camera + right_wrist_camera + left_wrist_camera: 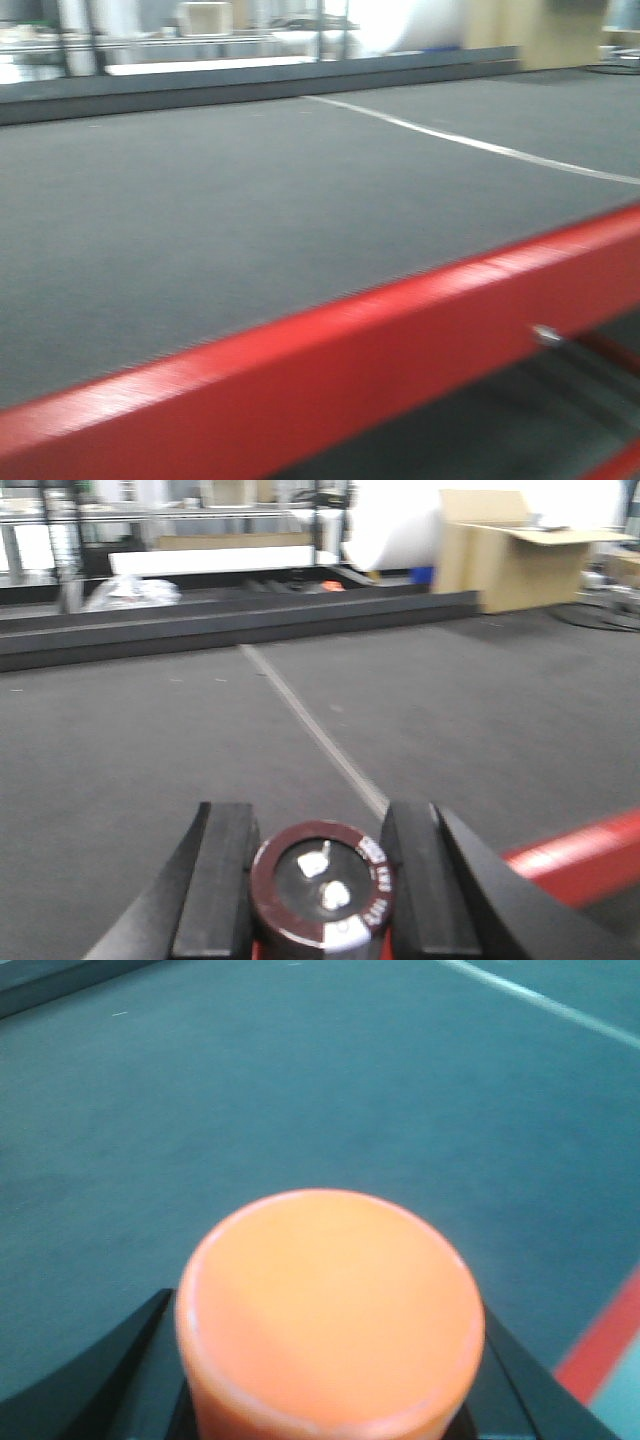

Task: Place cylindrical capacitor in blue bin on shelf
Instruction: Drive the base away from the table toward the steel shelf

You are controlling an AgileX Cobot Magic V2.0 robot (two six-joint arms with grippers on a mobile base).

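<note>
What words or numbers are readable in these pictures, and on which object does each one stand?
Capacitor in the right gripper: white print around its rim, too blurred to read.
Orange cylinder in the left gripper: no text shows.
Cardboard box: no legible text.
No other text shows.

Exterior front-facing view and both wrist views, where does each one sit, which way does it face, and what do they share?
Exterior front-facing: low at the workbench's red rail, facing across the dark mat; no robot part shows.
Left wrist: behind the left fingers, angled down over the orange cylinder between them.
Right wrist: behind the right fingers, facing level past the cylindrical capacitor toward a cardboard box.
Shared: all three show the mat, red rail and a white line.
</note>
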